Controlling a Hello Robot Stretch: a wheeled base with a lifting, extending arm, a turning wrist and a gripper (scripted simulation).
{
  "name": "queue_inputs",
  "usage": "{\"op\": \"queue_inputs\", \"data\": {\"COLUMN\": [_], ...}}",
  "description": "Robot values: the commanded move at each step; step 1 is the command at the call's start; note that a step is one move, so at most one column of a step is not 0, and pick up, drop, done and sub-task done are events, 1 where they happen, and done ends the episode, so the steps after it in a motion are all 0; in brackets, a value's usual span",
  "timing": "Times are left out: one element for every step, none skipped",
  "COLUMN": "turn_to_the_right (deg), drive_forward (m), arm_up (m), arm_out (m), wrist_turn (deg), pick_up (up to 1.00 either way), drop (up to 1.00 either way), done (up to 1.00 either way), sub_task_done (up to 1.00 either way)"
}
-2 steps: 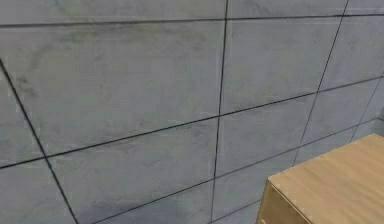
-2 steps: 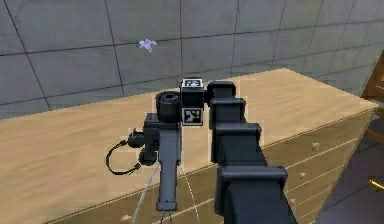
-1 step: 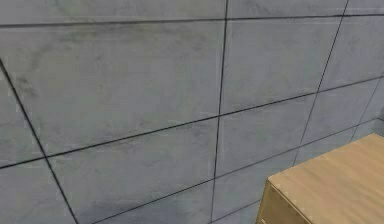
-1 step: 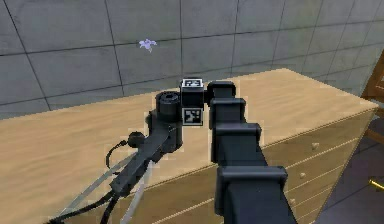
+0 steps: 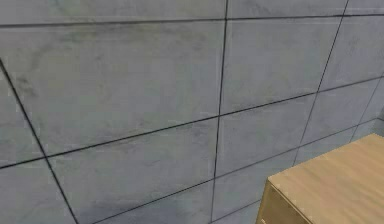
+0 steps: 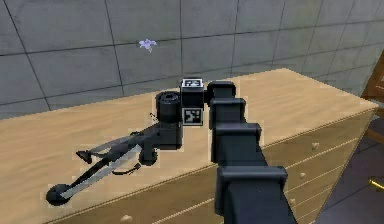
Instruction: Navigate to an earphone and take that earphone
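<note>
In the arm side view my arm [image 6: 240, 150] reaches out over a light wooden dresser top [image 6: 60, 130]. The gripper [image 6: 68, 175] points toward the view's left, low over the wood. The long dark and grey piece with a round end, reaching past the fingertips, is the earphone, held in the gripper. Two white marker squares [image 6: 192, 100] sit at the wrist. A small pale purple blob [image 6: 147, 44] shows against the grey tiles beyond the dresser's far edge. It is too small to name.
Grey tiles with dark joints [image 5: 130, 90] span the forward view. A wooden furniture corner [image 5: 330, 190] sits at that view's bottom right. Drawer fronts [image 6: 320, 160] run down the dresser's side at the arm side view's right.
</note>
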Motion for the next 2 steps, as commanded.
{"op": "queue_inputs", "data": {"turn_to_the_right": [0.0, 0.0], "drive_forward": [0.00, 0.00], "arm_up": [0.00, -0.12], "arm_out": [0.00, 0.00], "wrist_turn": [42.0, 0.0], "pick_up": [0.00, 0.00], "drop": [0.00, 0.00], "done": [0.00, 0.00], "sub_task_done": [0.00, 0.00]}}
